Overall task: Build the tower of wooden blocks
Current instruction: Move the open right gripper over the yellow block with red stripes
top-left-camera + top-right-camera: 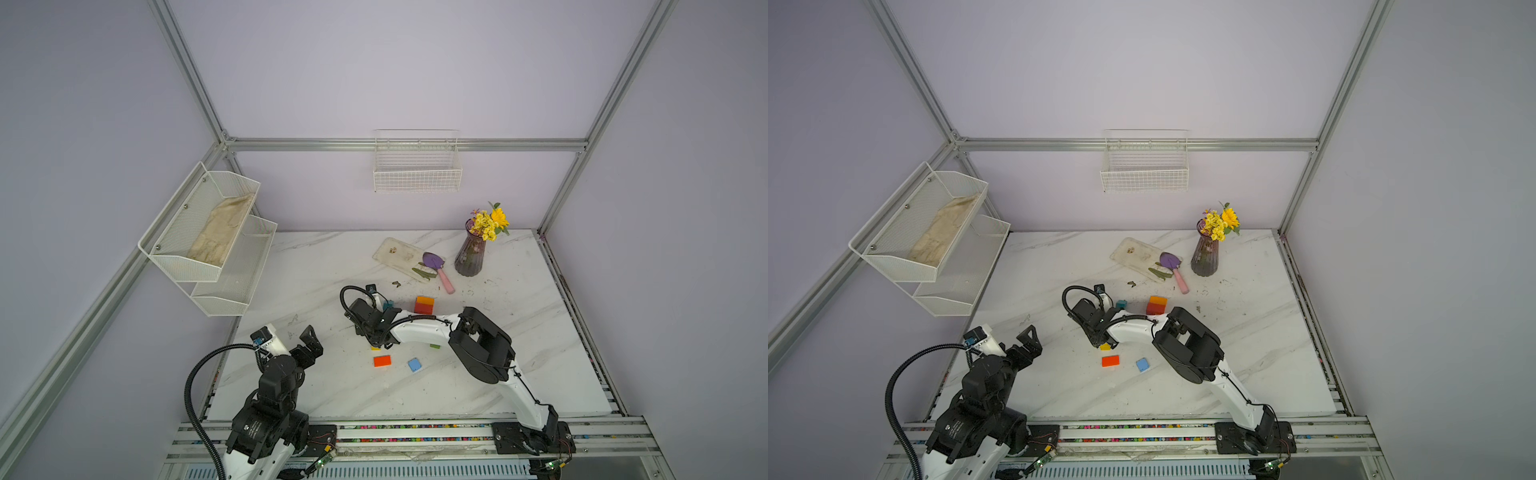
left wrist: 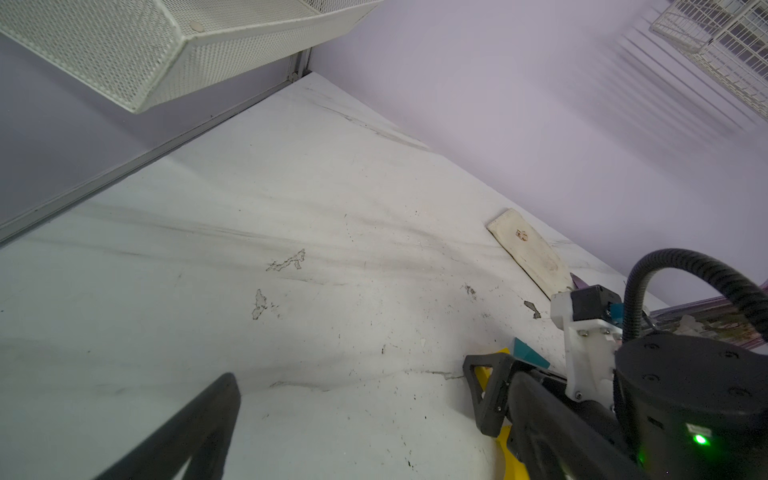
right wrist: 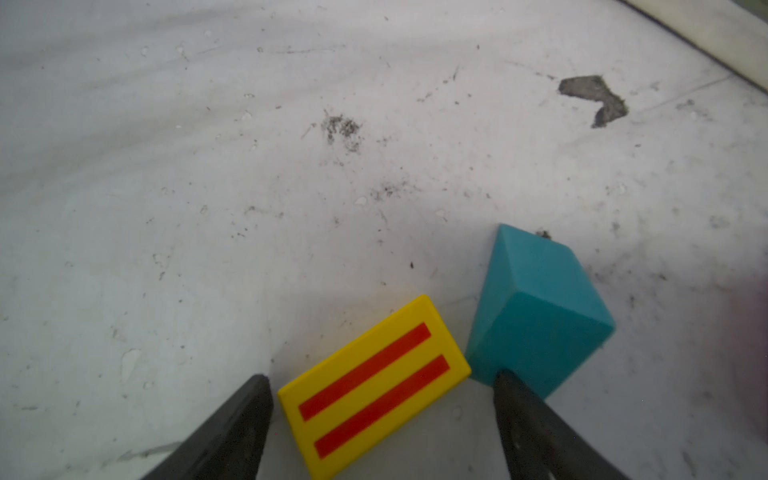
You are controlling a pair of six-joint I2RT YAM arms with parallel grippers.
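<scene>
Right wrist view: R claw is spread, straddling the yellow red-striped block, which lies flat on the worktop w/ the teal block touching or nearly touching one corner. The block sits skewed to the fingers, so I'd square the wrist first, keep clear of the teal block, then pinch. The tower, orange on red, stands just to the right; L claw is spread, near-left.

Light is soft, even and somewhat dim, leaving only faint shadows on the worktop. In the left wrist view the wire basket is clear; wrist-view edges look soft.
</scene>
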